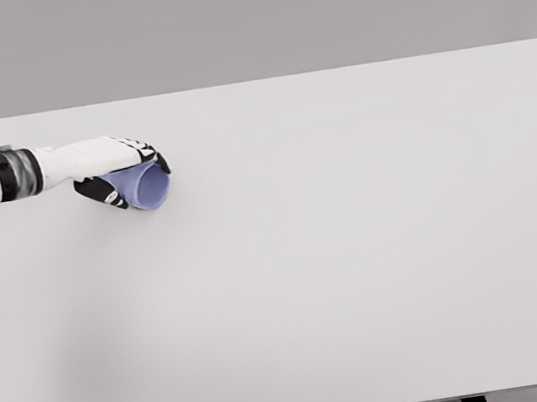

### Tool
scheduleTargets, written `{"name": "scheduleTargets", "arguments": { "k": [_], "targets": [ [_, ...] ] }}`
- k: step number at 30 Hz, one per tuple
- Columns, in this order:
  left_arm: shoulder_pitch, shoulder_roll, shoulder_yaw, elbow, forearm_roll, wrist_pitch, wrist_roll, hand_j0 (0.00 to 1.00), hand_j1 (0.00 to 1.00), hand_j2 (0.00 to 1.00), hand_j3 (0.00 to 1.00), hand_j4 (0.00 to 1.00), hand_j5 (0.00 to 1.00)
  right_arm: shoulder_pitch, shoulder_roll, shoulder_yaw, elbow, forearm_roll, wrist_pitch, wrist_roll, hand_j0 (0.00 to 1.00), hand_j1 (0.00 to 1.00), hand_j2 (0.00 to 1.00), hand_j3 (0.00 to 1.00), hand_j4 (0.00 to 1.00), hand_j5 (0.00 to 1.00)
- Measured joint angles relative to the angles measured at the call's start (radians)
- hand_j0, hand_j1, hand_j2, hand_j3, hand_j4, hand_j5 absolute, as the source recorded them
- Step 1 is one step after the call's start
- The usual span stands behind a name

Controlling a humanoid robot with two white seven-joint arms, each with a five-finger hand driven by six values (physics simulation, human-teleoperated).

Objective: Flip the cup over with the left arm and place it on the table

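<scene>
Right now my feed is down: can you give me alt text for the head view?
The left hand grips a lilac cup near the white table's far left, the cup tipped on its side with its open mouth facing the camera and to the right. The white arm comes in from the left edge; the right arm is out of view.

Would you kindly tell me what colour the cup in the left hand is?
The cup is pale lavender-blue, seen in the head view.

no readable text, no labels, no numbers on anything shown
</scene>
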State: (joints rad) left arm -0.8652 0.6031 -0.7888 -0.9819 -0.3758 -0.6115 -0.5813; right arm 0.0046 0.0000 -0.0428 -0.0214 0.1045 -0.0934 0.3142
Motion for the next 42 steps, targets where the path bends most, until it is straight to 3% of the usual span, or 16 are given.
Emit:
{"name": "scheduleTargets", "arguments": {
  "k": [3,4,16,30,42],
  "targets": [
    [-0.002,0.003,0.002,0.0,0.008,0.0,0.0,0.5,0.5,0.5,0.5,0.5,0.5,0.0,0.0,0.0,0.0,0.0,0.0,0.0,1.0,1.0,1.0,1.0,1.0,1.0],
    [-0.003,0.005,0.002,0.002,0.024,0.0,0.0,0.42,0.42,0.42,0.42,0.42,0.42,0.0,0.0,0.0,0.0,0.0,0.0,0.0,1.0,1.0,1.0,1.0,1.0,1.0],
    [-0.011,0.037,0.009,0.024,0.172,-0.001,-0.007,0.39,0.39,0.39,0.39,0.39,0.39,0.0,0.0,0.0,0.0,0.0,0.0,0.0,1.0,1.0,1.0,1.0,1.0,1.0],
    [0.002,0.092,0.009,0.028,0.428,-0.001,-0.003,0.4,0.4,0.4,0.4,0.4,0.4,0.0,0.0,0.0,0.0,0.0,0.0,0.0,1.0,1.0,1.0,1.0,1.0,1.0],
    [0.025,0.135,-0.022,0.024,0.579,-0.001,0.006,0.46,0.46,0.46,0.46,0.46,0.46,0.0,0.0,0.0,0.0,0.0,0.0,0.0,1.0,1.0,1.0,1.0,1.0,1.0]
  ]
}}
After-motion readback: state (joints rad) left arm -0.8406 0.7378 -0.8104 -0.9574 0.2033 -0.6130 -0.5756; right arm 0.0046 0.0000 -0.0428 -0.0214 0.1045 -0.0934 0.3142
